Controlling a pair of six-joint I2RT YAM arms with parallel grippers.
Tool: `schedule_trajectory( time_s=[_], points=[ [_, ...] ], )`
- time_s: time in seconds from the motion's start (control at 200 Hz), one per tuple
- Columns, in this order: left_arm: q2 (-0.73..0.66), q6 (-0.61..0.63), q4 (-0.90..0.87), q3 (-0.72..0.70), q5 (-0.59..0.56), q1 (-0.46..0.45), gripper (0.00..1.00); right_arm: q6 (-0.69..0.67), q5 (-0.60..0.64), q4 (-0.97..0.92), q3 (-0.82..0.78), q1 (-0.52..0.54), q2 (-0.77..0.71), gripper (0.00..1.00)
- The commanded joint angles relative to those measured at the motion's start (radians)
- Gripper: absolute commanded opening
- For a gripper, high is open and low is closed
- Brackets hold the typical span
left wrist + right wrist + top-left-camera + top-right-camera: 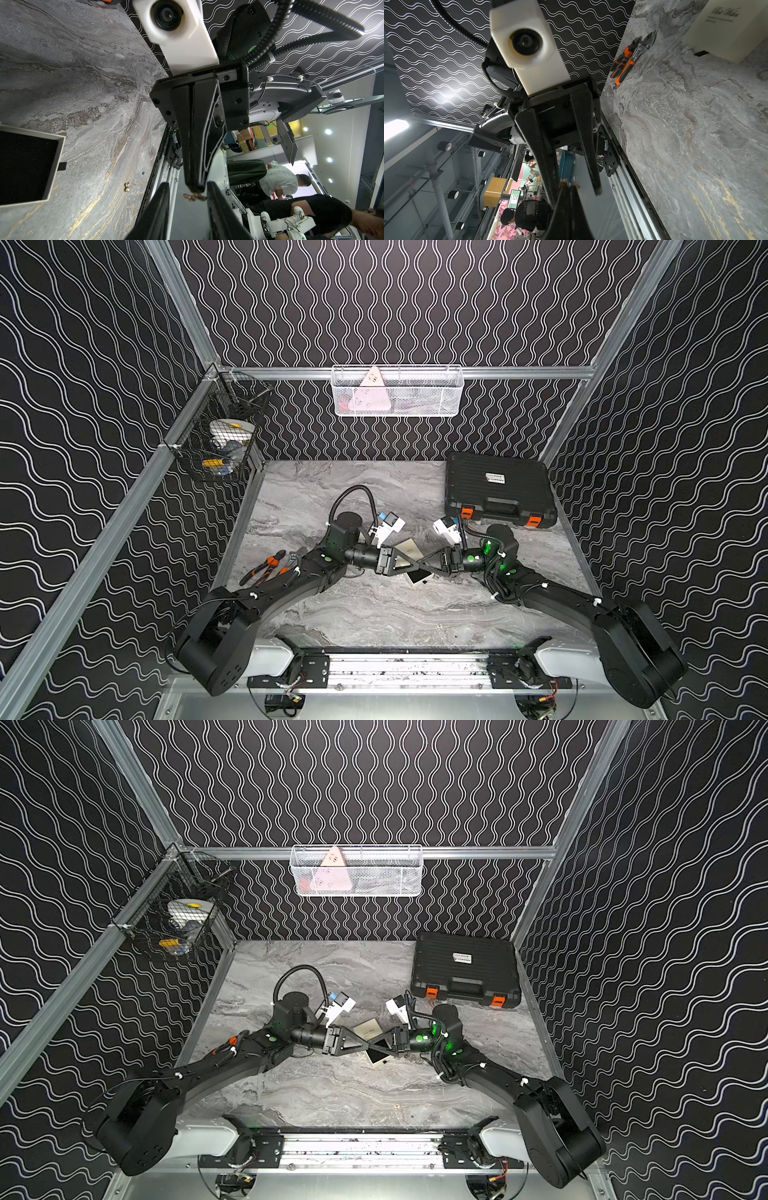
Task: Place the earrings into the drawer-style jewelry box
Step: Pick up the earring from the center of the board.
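You've got black walls (415, 302) with white wavy lines on three sides, framed by aluminium rails (519, 372). Your surface (374, 614) is grey and marble-patterned. A white mesh basket (436, 404) hangs on the back rail and a black wire basket (189, 466) on the left one. A black tool case (513, 495) lies in the far right corner.

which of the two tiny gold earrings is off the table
The gold earring pinched at the shut right gripper's tip, clear of the grey marble table; the other earring lies loose on it.
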Motion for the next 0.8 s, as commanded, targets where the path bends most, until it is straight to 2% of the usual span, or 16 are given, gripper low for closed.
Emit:
schedule_trajectory(
  time_s=[0.0,0.1,0.23,0.395,0.555,0.66,0.796],
  points=[
    [-0.004,0.012,-0.007,0.012,0.001,0.002,0.33,-0.011,0.001,-0.004,-0.001,0.001,-0.004,0.00],
    [-0.004,0.017,-0.023,0.017,-0.006,0.002,0.28,-0.020,0.004,-0.014,-0.001,0.004,-0.002,0.00],
    [-0.003,0.029,-0.057,0.028,-0.015,0.002,0.15,-0.027,0.007,-0.020,-0.001,0.009,0.001,0.00],
    [-0.003,0.047,-0.091,0.035,-0.019,0.002,0.07,-0.032,0.008,-0.029,0.002,0.010,0.004,0.00],
    [-0.010,0.084,-0.161,0.045,-0.035,0.002,0.00,-0.048,0.013,-0.064,0.007,0.009,-0.009,0.13],
    [-0.010,0.115,-0.225,0.055,-0.054,0.002,0.00,-0.069,0.016,-0.112,0.007,0.005,-0.032,0.34],
    [-0.009,0.134,-0.302,0.059,-0.098,0.002,0.00,-0.144,0.033,-0.272,0.007,-0.019,-0.095,0.41]
  ],
)
